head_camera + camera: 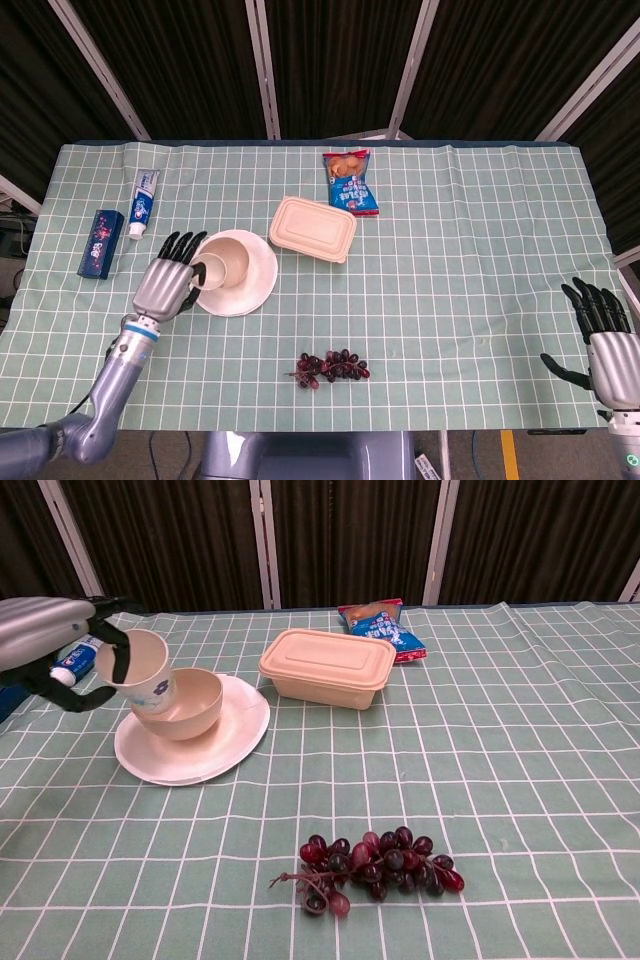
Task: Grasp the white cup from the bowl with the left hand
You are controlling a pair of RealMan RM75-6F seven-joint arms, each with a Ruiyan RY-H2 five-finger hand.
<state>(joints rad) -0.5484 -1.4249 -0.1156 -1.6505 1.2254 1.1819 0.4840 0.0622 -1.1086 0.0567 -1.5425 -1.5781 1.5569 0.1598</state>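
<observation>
My left hand (165, 283) (55, 648) grips the white cup (138, 673) (208, 272), which has a small blue flower mark. The cup is tilted, lifted clear of the tan bowl (190, 702) (232, 259), and hangs over the bowl's left rim. The bowl sits on a white plate (210, 752) (245, 298) left of centre. My right hand (605, 342) stays at the table's right front edge, fingers spread, holding nothing; it is outside the chest view.
A beige lidded box (313, 229) lies right of the plate, a blue snack bag (351, 181) behind it. Dark grapes (333, 366) lie near the front. A toothpaste tube (143, 202) and blue carton (100, 243) sit at far left.
</observation>
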